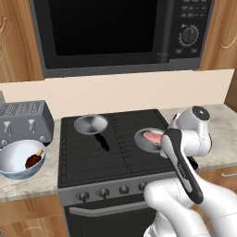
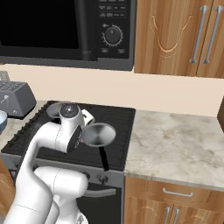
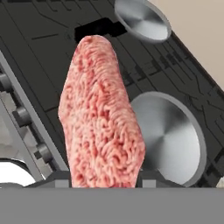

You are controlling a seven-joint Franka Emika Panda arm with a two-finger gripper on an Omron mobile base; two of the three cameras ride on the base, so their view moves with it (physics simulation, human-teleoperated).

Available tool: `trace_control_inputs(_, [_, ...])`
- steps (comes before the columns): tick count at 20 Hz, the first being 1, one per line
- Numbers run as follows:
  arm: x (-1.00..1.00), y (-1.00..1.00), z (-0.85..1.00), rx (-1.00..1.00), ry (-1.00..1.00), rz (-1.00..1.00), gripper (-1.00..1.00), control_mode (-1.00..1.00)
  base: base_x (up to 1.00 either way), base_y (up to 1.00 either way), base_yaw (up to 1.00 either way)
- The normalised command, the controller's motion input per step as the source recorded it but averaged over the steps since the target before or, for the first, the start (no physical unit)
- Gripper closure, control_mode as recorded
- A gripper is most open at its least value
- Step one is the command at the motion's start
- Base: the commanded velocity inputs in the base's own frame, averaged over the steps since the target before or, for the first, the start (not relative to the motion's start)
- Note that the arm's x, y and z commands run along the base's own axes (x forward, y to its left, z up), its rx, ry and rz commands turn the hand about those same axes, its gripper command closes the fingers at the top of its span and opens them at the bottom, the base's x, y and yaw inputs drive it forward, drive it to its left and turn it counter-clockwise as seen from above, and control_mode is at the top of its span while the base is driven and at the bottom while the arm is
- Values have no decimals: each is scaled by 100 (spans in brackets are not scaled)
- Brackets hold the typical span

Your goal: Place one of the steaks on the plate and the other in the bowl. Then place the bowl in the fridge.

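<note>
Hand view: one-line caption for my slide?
Hand grips pale pink steak above the stove's silver pan.

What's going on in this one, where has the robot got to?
The gripper is closed on the pale pink steak and holds it up above the stove, over the nearer silver pan. In the left base view that steak shows by the pan on the right side of the stove. The dark steak already lies in the bowl on the counter left of the stove, beside the toaster. The bowl has not yet gone to the fridge.
</note>
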Motion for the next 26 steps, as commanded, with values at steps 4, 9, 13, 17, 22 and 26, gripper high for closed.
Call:
trace_control_inputs(4, [0,0,0,0,0,0,100,100,-48,-1,0])
trace_control_inputs(9, [0,0,0,0,0,0,100,100,-20,5,0])
trace_control_inputs(13, [0,0,0,0,0,0,100,100,-8,60,0])
trace_control_inputs(17, [0,0,0,0,0,0,100,100,-3,73,0])
trace_control_inputs(22, [0,0,0,0,0,0,100,100,0,76,0])
trace_control_inputs(26, [0,0,0,0,0,0,100,100,0,80,0])
